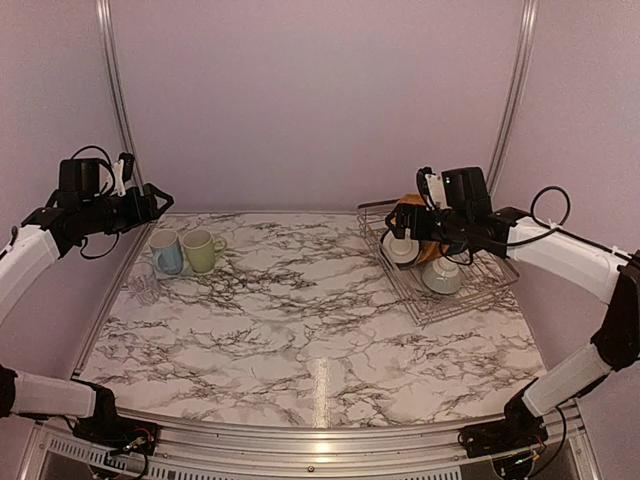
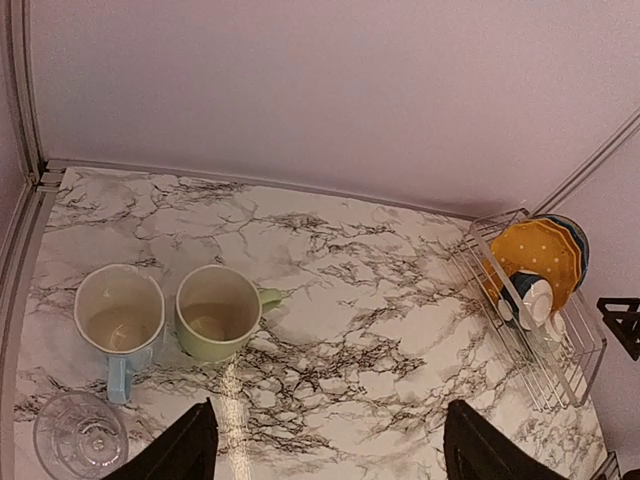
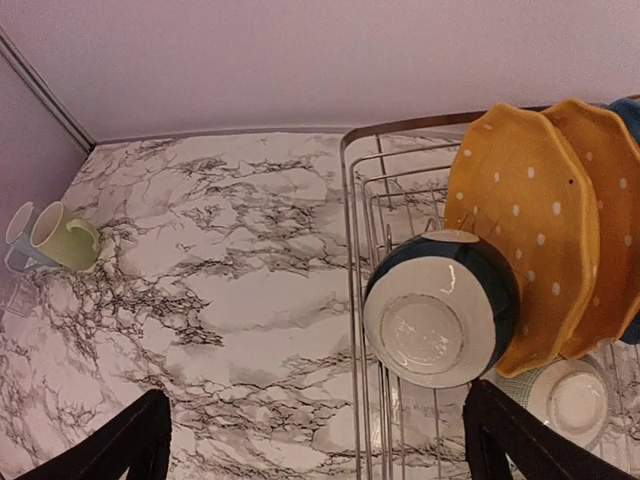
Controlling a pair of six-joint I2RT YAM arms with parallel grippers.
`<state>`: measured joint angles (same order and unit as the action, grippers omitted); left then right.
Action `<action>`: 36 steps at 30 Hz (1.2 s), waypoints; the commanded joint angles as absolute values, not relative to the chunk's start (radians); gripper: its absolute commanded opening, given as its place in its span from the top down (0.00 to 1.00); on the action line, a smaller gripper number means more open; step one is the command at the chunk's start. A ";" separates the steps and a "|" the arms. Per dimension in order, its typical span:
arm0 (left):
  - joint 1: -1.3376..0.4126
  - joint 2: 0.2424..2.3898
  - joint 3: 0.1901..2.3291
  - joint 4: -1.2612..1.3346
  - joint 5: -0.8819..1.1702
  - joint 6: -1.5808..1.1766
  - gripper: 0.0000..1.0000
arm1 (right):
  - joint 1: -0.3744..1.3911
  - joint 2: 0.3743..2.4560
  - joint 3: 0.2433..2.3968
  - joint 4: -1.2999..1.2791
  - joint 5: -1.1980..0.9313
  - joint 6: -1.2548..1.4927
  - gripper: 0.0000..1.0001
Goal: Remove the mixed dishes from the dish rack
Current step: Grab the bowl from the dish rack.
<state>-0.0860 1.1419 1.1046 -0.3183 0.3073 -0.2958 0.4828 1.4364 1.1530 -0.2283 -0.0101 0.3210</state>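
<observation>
The counter looks like white stone with dark lines all over it. Two mugs stand close together near its far left corner, open side up. The light-blue mug is on the left and the pale-green mug is on the right. The clear glass stands by the left edge, nearer than the mugs. The dish rack sits on the far right side.

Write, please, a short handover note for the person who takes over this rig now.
Left gripper: open, empty, over the table, left side.
Right gripper: open, empty, over the dish rack.
Done: light-blue mug, pale-green mug and clear glass stand on the table, far left.
Left to do: yellow dotted plates, blue plate behind them, dark-sided bowl on its side, white bowl, all in the rack.
</observation>
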 commanded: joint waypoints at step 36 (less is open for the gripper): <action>-0.101 1.089 1.052 -0.245 0.408 -0.411 0.11 | 0.186 1.742 1.169 -0.292 0.184 0.144 0.32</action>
<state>-0.0937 1.1046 1.0691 -0.2386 0.4011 -0.4042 0.1909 1.7275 1.1336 -0.3473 0.2031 0.1520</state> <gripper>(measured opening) 0.887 0.708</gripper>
